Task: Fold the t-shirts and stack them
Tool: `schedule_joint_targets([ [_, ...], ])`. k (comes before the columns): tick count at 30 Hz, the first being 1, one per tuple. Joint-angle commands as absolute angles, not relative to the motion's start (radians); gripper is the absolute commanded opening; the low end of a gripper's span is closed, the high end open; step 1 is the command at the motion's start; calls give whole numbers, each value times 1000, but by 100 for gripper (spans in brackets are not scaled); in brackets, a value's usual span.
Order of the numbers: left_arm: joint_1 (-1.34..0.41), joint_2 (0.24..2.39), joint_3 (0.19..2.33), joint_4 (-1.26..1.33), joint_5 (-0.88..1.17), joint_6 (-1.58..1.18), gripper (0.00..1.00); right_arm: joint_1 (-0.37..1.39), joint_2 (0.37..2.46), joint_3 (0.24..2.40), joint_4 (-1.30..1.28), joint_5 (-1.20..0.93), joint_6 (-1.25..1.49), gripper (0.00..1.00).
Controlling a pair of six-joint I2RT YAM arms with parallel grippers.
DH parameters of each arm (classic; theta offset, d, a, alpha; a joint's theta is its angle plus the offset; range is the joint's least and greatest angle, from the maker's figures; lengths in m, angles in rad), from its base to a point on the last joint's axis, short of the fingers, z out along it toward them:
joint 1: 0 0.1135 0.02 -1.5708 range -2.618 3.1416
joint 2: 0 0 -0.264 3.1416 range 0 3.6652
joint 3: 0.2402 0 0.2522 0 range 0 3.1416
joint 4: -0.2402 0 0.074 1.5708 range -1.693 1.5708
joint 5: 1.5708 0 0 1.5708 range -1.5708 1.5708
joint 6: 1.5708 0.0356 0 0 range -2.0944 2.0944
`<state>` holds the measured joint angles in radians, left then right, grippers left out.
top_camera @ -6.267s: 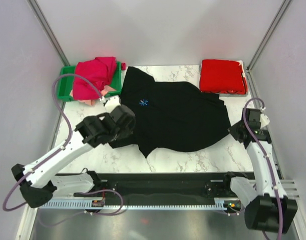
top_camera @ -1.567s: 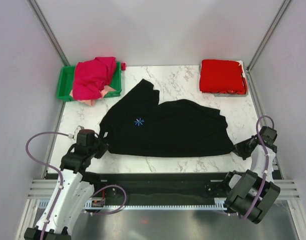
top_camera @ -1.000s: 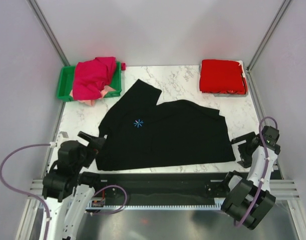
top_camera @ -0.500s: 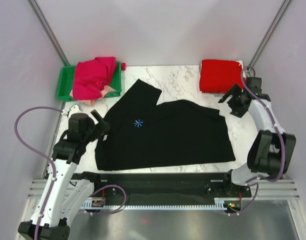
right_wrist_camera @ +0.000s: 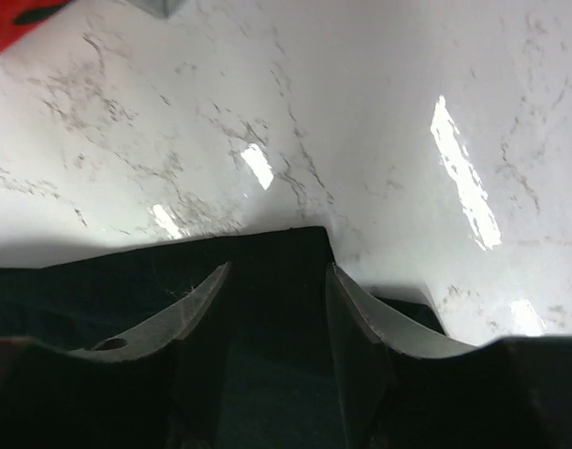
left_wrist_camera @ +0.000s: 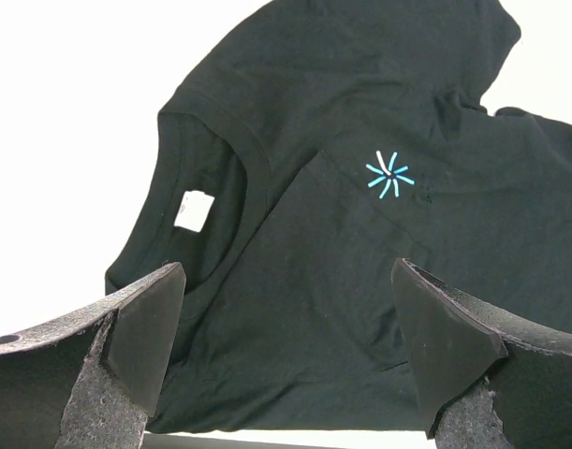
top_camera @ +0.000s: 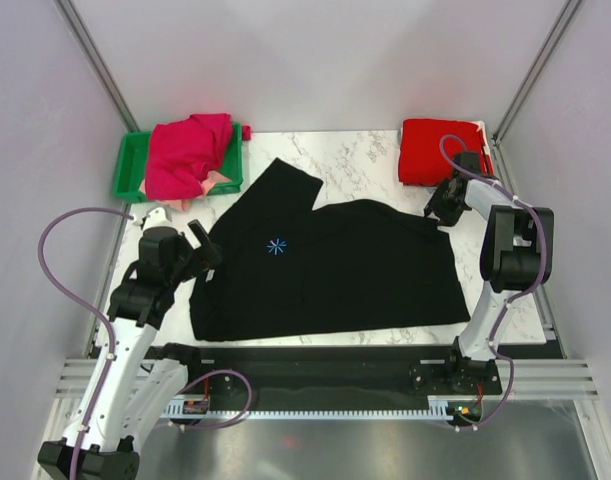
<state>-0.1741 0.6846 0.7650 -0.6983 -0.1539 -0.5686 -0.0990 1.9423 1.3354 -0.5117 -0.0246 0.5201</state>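
As I watch from overhead, bin [top_camera: 128, 168]: green, far-left corner of the marble table [top_camera: 365, 160], heaped with a magenta shirt [top_camera: 185, 150] and a peach shirt [top_camera: 217, 181].
Left claw [left_wrist_camera: 287, 285]: spread wide at the black shirt's [top_camera: 335, 270] collar, gripping nothing.
Black shirt: flat across mid-table, blue starburst logo [top_camera: 277, 246] facing up.
Right claw [right_wrist_camera: 271, 281]: fingers straddle the black shirt's far-right corner, cloth between them; I cannot tell whether they pinch it.
Red shirt [top_camera: 435, 155]: folded, far-right corner, just beyond my right claw.

White, grey-veined surface [right_wrist_camera: 379, 112] with glare streaks. Corner of black t-shirt [right_wrist_camera: 80, 285] lying flat between parted fingers of right end effector [right_wrist_camera: 278, 271]. Sliver of red t-shirt [right_wrist_camera: 0, 28], upper left.
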Motion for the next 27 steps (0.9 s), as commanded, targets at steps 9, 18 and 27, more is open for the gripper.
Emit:
schedule_joint_targets([
  [9,-172,675,761,-649,-133,-517,99,-78,1991,1393,-462,86,466,49],
  [18,-173,728,762,-637,-115,-519,95,-78,2014,1358,-427,66,476,11],
  [27,-184,1225,1043,-464,-48,-442,95,-45,1872,1404,-425,48,463,0],
])
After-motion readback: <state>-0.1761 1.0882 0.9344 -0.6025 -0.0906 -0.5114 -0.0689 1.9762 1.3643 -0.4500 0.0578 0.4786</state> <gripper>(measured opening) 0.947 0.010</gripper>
